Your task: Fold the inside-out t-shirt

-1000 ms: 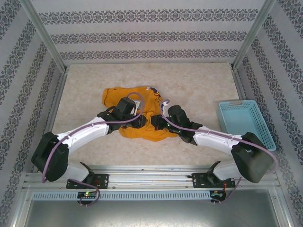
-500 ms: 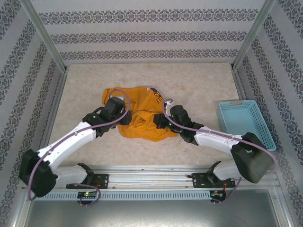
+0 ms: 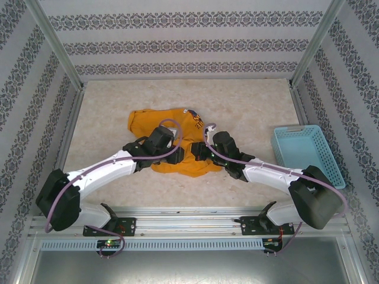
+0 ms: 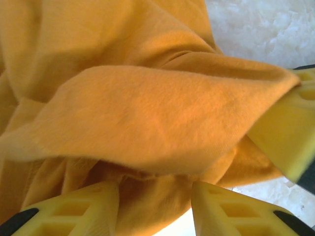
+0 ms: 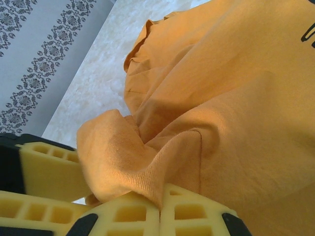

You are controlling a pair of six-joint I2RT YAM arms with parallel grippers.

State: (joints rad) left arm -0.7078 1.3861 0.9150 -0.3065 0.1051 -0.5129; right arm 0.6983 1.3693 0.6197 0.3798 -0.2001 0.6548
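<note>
- Right wrist view: right gripper [image 5: 160, 199] pinches a t-shirt [image 5: 236, 98] fold.
- Left gripper [image 4: 155, 204]: fingers spread, cloth loose between.
- Step, likely: flattening; next calls for a left edge grip.

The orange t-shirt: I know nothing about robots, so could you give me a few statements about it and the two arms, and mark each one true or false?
1. The t-shirt lies flat and neatly folded. False: it lies bunched and creased on the table.
2. The right gripper is pinching a fold of the t-shirt. True.
3. The t-shirt sits inside the light-blue basket. False: the basket stands apart at the right side of the table, with the t-shirt out on the table near the middle.
4. The left gripper has its fingers apart, right at the cloth. True.
</note>
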